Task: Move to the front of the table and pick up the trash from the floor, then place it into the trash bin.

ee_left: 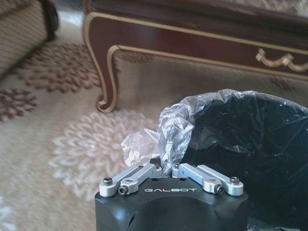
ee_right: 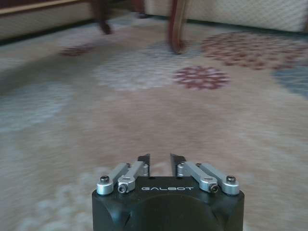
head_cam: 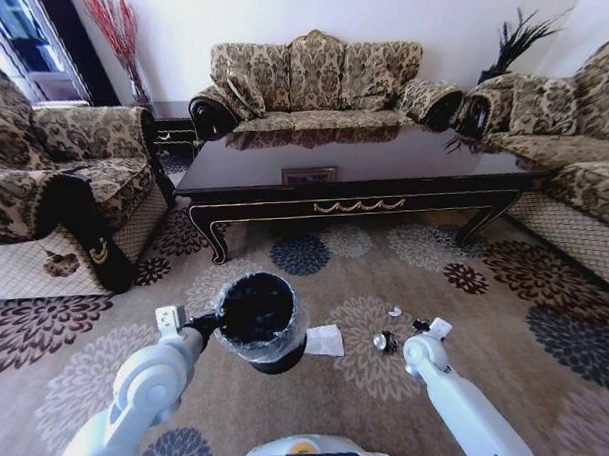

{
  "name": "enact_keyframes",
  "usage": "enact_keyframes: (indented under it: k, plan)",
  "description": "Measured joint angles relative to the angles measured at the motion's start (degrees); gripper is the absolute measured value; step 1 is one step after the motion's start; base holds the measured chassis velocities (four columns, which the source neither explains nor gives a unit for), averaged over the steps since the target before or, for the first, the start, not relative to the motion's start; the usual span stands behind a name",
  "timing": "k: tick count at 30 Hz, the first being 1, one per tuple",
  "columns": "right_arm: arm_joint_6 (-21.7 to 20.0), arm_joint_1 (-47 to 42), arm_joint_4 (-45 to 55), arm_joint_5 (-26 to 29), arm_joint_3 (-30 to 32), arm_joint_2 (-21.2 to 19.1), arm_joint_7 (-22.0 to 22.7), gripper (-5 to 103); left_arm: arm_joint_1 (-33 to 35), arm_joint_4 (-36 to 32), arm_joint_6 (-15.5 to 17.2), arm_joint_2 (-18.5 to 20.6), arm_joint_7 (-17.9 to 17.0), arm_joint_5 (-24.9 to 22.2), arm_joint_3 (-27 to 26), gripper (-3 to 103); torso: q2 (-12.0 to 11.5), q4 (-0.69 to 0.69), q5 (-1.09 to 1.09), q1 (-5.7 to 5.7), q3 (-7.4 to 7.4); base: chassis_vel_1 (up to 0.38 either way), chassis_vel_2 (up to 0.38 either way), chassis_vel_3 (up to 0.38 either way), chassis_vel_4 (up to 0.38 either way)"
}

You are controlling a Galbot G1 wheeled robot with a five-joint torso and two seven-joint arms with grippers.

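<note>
Left gripper (ee_left: 166, 169): closed on the clear liner (ee_left: 166, 132) at the rim of the trash bin (head_cam: 260, 322); the bin is held up off the carpet (head_cam: 366, 276), tilted, its mouth toward the head camera
Right gripper (ee_right: 160, 163): held low over the carpet, in the head view just beside the litter; its fingertips are parted by a narrow gap and nothing is gripped
Coffee table (head_cam: 353, 186): ahead of the robot, its gold-trimmed apron facing it; the litter lies on the carpet in front of it
Napkin (head_cam: 324, 339): flat on the carpet, partly hidden under the bin; judged light and limp; an edge or a raised fold is judged the place to pinch
Bottle (head_cam: 386, 341): seen end-on near the right gripper, its cap colour not made out; judged light, smooth and apt to roll; the neck or mid-body is judged the best hold
Scrap (head_cam: 394, 311): small, white, just beyond the bottle; judged soft, easily crushed; a pinch across its bulk is judged enough
Bin handling: judged light; the thin liner may slip or tear in the grip
</note>
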Motion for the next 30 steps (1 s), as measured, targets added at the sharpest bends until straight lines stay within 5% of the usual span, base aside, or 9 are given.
enact_keyframes:
  k: [2, 7, 20, 30]
  plan:
    - [-0.04, 0.26, -0.01, -0.36, -0.77, -0.04, -1.04, 29, -0.12, 0.49, -0.09, 0.52, -0.03, -0.43, -1.2, 4, 0.0, 0.0, -0.01, 0.0, 0.0, 0.0, 0.0, 0.0, 0.0]
    - [-1.27, 0.11, -0.48, -3.08, -4.62, -0.54, -4.53, 51, -0.09, 2.87, -0.43, 1.34, -0.01, -1.59, -5.74, 4, 0.0, 0.0, -0.02, 0.0, 0.0, 0.0, 0.0, 0.0, 0.0]
    - [-1.72, -5.74, 2.34, -5.4, -11.05, -0.73, -3.18, 98, 1.24, 6.08, -0.68, 0.96, 0.26, -1.4, -8.85, 4, 0.0, -0.01, -0.01, 0.0, 0.0, 0.0, 0.0, 0.0, 0.0]
    - [-0.77, -2.47, -6.25, -6.09, -11.89, 4.79, -3.6, 100, 2.91, 4.54, -0.69, 0.85, 0.25, -1.14, -9.0, 4, -0.01, 0.0, 0.0, 0.0, 0.0, 0.0, 0.0, 0.0, 0.0]
